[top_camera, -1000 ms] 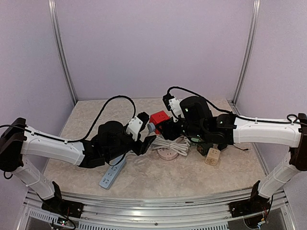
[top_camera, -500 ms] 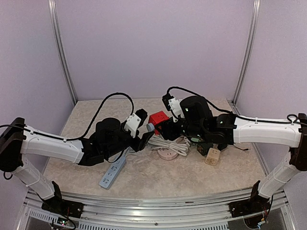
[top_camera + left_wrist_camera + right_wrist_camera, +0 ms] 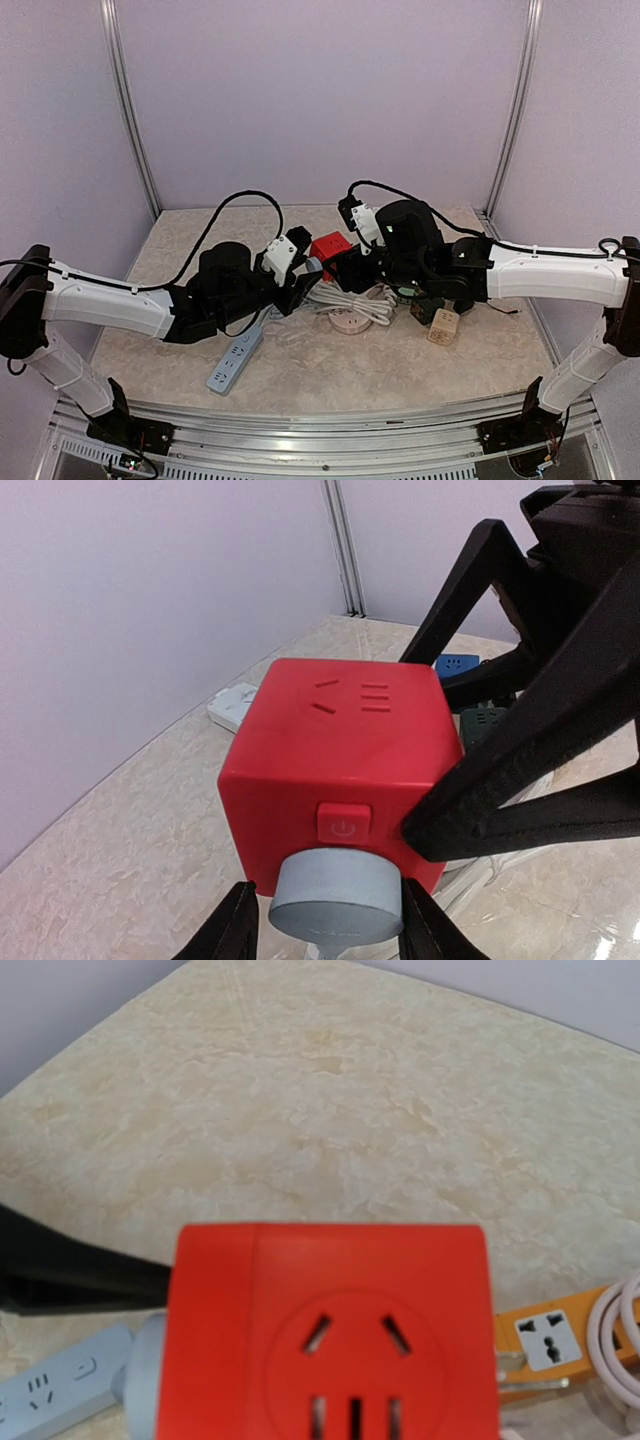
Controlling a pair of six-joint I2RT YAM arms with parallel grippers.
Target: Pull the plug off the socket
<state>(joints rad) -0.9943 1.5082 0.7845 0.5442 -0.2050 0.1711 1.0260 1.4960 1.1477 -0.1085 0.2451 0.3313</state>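
left gripper (image 3: 335, 925) nearest, fingers (image 3: 238, 925) closing on both sides of the grey plug (image 3: 335, 898), not yet clamped on it. plug sits in the face of the red socket cube (image 3: 335, 740) just under the power button (image 3: 343, 827), its axis coming out of the cube straight toward the left wrist. so the pull should go straight back along the left arm, away from the cube. beyond, right gripper (image 3: 345, 263) pinches the cube, holding it off the table (image 3: 400, 370) between the arms. white power strip (image 3: 232, 702) lies farther back.
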